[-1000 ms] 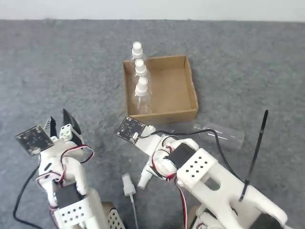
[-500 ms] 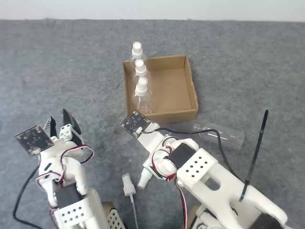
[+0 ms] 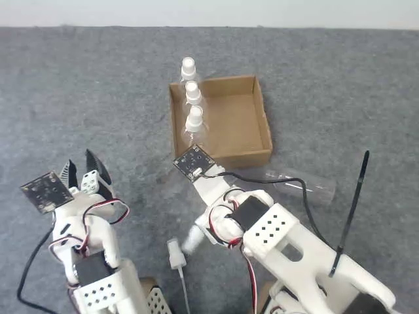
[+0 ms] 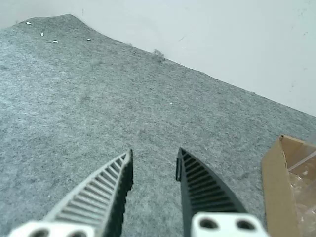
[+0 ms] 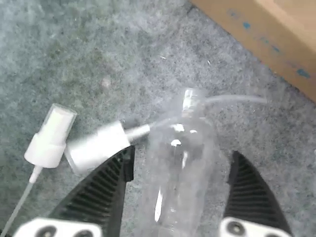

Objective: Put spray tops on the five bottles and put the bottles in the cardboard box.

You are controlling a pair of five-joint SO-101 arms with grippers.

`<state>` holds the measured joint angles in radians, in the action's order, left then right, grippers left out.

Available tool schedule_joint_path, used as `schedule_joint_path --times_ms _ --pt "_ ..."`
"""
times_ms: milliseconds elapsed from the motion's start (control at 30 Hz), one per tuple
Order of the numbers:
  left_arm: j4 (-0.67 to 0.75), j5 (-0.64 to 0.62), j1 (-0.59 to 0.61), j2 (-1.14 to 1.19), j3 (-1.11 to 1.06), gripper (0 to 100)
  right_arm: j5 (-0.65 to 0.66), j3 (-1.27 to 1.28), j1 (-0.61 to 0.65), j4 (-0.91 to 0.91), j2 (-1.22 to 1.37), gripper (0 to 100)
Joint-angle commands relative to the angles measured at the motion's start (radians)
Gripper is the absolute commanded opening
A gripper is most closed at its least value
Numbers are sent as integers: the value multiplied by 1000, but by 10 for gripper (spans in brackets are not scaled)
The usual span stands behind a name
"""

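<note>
My right gripper is open, its fingers on either side of a clear bottle lying on the carpet with no top on it. A thin tube runs from the bottle's neck. A blurred white spray top lies against one finger, and a second spray top with a dip tube lies just beyond. Both tops show beside the right arm. Three capped bottles stand along the left wall of the cardboard box. Another bare bottle lies right of the arm. My left gripper is open over bare carpet.
Grey carpet covers the table up to a white wall at the back. The box's corner shows in the left wrist view, off to one side of the fingers. The box's right half holds nothing. A black cable and a cable tie trail by the right arm.
The right wrist has turned, carrying its camera board up towards the box. The spray top beside it has shifted slightly and blurred. The left arm has kept still.
</note>
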<state>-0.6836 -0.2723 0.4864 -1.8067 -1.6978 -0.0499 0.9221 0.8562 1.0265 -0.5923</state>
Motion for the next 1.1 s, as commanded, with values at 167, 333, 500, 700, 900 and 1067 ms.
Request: schedule_joint_path --times_ms 167,333,500,700,900,1067 --pt "31 -2 0 -11 13 137 -20 -69 -12 -41 99 267" --pt "31 -2 0 -11 13 137 -17 -69 -13 -82 151 267" --pt "31 -2 0 -11 13 137 -15 -69 -13 -127 213 260" --pt "31 -2 0 -11 13 137 -15 -69 -31 -205 260 176" --pt "31 -2 0 -11 13 137 -14 -69 -59 -200 257 169" --pt "31 -2 0 -11 13 137 -14 -69 -58 -199 252 75"
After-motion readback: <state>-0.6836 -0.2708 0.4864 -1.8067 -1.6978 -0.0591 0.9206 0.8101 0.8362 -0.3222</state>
